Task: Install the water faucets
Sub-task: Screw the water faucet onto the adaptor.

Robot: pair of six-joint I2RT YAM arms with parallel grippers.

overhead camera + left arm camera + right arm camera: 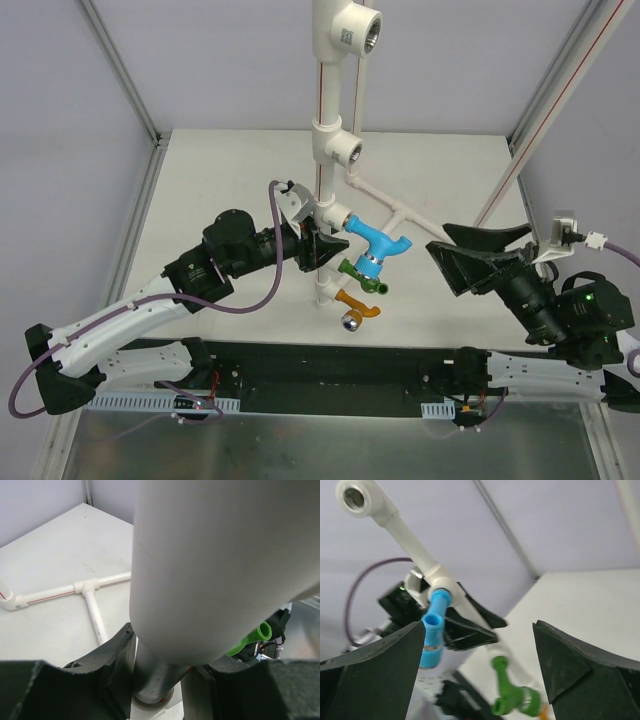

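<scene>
Two arms sit on a black base plate (330, 365) at the near table edge. A purple cable (272, 270) loops along the left arm.

Just past the plate stands an upright white pipe (325, 110) on the white table (220, 190). All three faucets stick out of it toward the right arm, stacked:
- The orange faucet (355, 305) is lowest and nearest, with its shiny metal end pointing down.
- The green faucet (362, 274) is just above it.
- The light blue faucet (378, 240) is on top, seated in a white fitting on the pipe.

Left gripper (318, 248) - clamped on the pipe beside the blue faucet's fitting. In the wrist view, a dark finger presses on each side of the pipe.

Right gripper (447, 247) - jaws spread wide, holding nothing. It is near the blue faucet but not touching it, and faces the faucets.

Farther up the pipe are two empty tee fittings. One tee (338, 150) is just above the left gripper, and the top tee (350, 25) has a threaded opening showing.

Behind the stand, a T-shaped run of white base pipes (395, 205) lies flat on the table. Pale enclosure walls are beyond.
</scene>
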